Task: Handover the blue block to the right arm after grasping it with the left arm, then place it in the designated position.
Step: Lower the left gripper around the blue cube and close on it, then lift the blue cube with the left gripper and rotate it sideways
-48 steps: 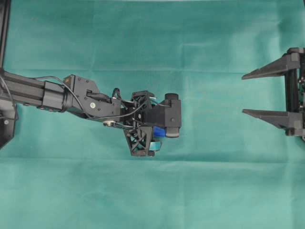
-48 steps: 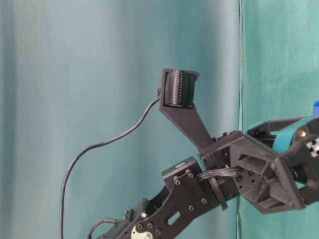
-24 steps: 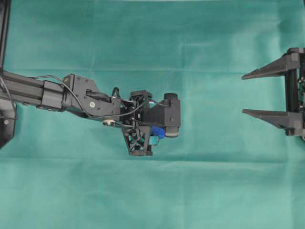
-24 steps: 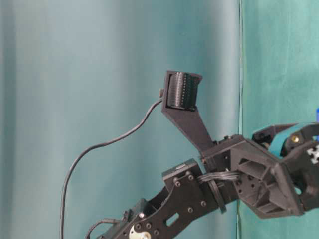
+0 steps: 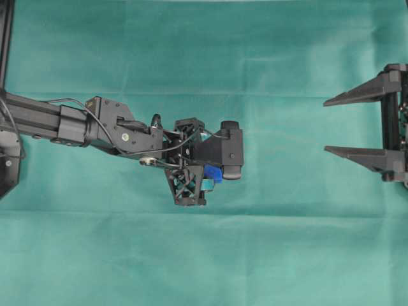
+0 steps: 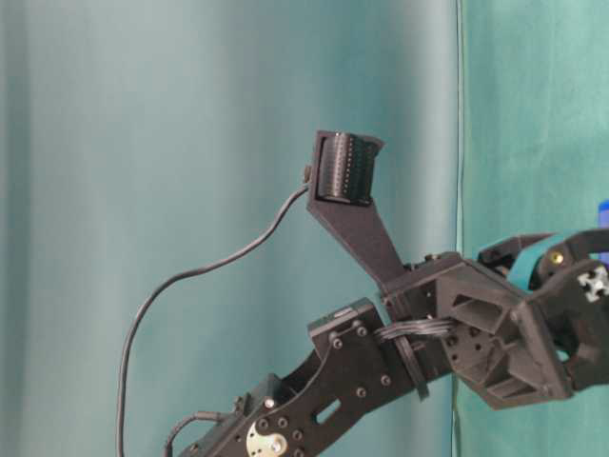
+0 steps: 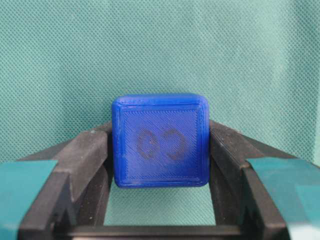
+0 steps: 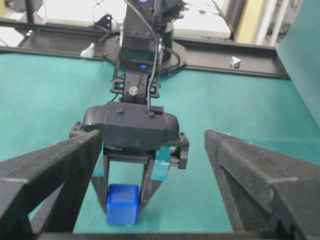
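Block (image 7: 160, 147) sat clamped in my left hand (image 7: 160, 170), low over the cloth. My right hand (image 5: 357, 124), fingers spread and empty, waited well apart to the right, facing it.

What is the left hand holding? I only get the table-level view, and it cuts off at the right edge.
Observer: The left wrist view shows the blue block clamped between both fingers of the left hand.
Operator: Where is the right hand?
Observer: Overhead, the right hand sits open at the right edge, well apart from the left one.
Operator: Is it lined up with the block?
Observer: Roughly. In the right wrist view the block shows low in the gap between the right hand's fingers, a little left of centre.
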Controlling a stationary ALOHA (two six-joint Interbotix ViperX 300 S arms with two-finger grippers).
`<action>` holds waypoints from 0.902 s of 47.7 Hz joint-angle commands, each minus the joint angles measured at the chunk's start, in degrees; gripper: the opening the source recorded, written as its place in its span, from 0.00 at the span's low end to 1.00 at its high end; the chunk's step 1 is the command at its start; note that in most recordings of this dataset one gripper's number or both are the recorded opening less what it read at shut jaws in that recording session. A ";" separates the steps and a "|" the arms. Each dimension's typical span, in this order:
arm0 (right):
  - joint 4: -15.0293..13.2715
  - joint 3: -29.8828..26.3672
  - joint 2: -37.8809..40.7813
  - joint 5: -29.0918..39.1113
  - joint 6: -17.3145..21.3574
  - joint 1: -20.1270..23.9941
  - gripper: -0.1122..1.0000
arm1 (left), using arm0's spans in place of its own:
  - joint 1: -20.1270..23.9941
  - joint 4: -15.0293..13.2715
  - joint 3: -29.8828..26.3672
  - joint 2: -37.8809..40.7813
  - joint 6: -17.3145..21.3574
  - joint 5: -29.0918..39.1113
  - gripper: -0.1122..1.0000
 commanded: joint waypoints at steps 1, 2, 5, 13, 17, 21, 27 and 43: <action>-0.09 -1.32 0.44 -0.18 -0.09 -0.09 0.95 | 0.18 0.09 -1.14 -2.37 0.09 -0.09 0.52; -0.09 -1.32 0.44 -0.18 -0.09 -0.09 0.95 | 0.09 0.18 -1.14 -2.72 0.09 0.00 0.52; -0.09 -1.32 0.44 -0.18 -0.09 0.00 0.95 | 0.00 0.18 -1.14 -4.04 0.09 0.18 0.52; -0.09 -1.32 0.44 -0.18 -0.09 -0.09 0.95 | -0.44 0.09 -1.23 -7.65 0.09 1.05 0.52; -0.09 -1.32 0.44 -0.18 -0.09 -0.09 0.95 | -0.62 0.18 -1.32 -10.11 0.09 2.37 0.52; -0.09 -1.41 0.53 -0.18 -0.09 -0.09 0.95 | -0.62 0.09 -1.58 -12.22 0.09 3.96 0.52; -0.09 -1.41 0.53 -0.09 -0.09 -0.09 0.95 | -0.70 0.09 -2.20 -15.29 0.09 6.15 0.52; -0.09 -1.41 0.53 0.00 -0.09 -0.09 0.95 | -0.70 0.62 -7.47 -18.63 0.35 16.08 0.52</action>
